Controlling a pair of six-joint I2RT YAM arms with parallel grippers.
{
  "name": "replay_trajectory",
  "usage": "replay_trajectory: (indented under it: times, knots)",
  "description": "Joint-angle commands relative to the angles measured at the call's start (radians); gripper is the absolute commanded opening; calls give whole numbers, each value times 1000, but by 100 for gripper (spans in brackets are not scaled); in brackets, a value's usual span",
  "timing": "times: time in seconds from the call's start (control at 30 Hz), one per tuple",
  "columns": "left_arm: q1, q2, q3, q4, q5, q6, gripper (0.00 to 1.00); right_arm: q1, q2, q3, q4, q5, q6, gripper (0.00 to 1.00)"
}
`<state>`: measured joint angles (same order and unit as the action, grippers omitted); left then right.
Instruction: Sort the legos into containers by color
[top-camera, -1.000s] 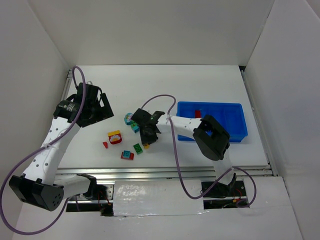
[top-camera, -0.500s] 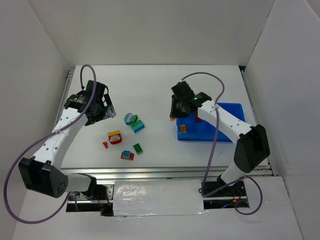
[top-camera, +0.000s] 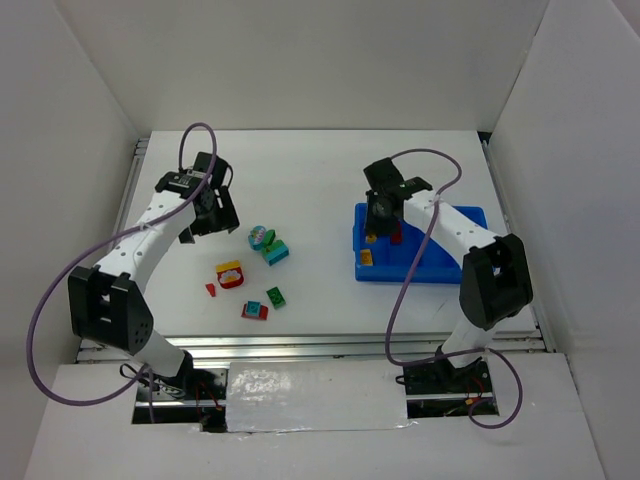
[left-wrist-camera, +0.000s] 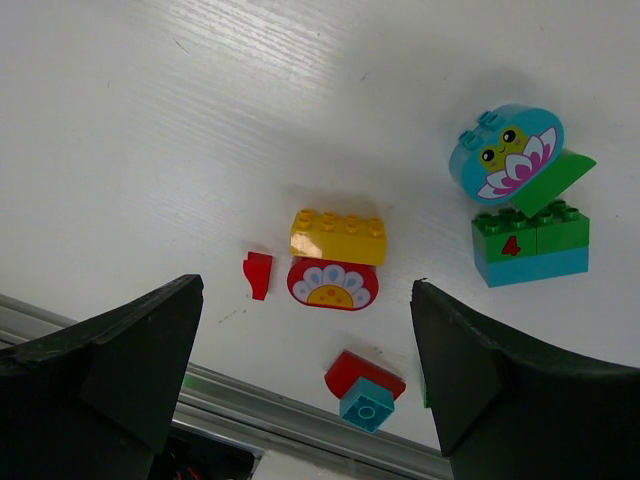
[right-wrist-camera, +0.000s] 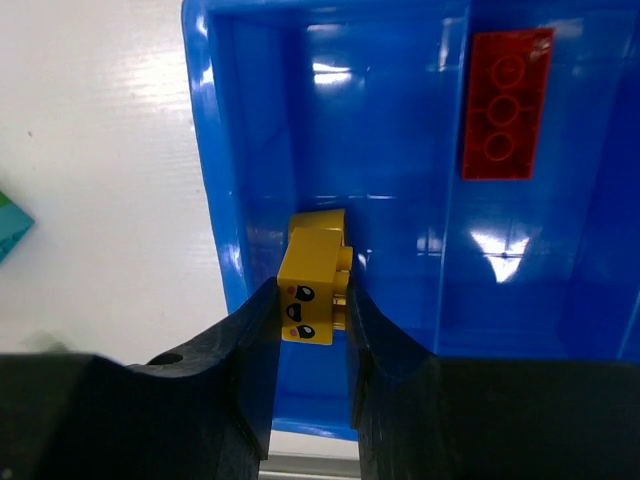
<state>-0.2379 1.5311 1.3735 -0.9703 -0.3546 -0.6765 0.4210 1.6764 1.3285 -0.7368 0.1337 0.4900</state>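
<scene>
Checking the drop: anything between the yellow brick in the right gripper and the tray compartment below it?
Nothing visible blocks it. The right gripper holds the yellow brick over the tray's left-end compartment. A second yellow brick already lies there, toward the near wall; the red brick is past the divider.

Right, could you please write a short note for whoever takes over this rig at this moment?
Left gripper: open, empty, over the table.
Right gripper: shut on a yellow face brick over the tray's leftmost compartment.
Done: a red plate lies in the next compartment.
Left to do: release the yellow, then sort the teal flower brick, green-teal "4" block, yellow-on-red pair, small red piece, red-teal piece and green brick, all on the table.
</scene>
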Motion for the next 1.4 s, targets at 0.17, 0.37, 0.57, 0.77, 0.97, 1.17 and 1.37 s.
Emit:
replay_trajectory:
  times: [0.17,0.37,0.57,0.77,0.97,1.17,1.37]
  knots:
    - [5,29,70,25,-10,46,98,7,-40,-52,-53,-118,-11,0]
    - [6,24,88,50,-18,68,98,41,-107,-149,-56,-152,1,0]
    - [8,20,90,65,3,86,98,41,-156,-207,-16,-138,30,0]
    - [6,-11,87,70,11,83,98,38,-107,-132,-10,-62,2,0]
    - [6,-63,68,65,13,72,99,27,-44,-51,-10,-29,-13,1]
    - [6,-127,36,42,-18,63,100,25,-35,-31,2,-37,-16,3]
    - [6,-183,-16,19,-52,61,99,22,-26,-28,-6,-13,-16,12]
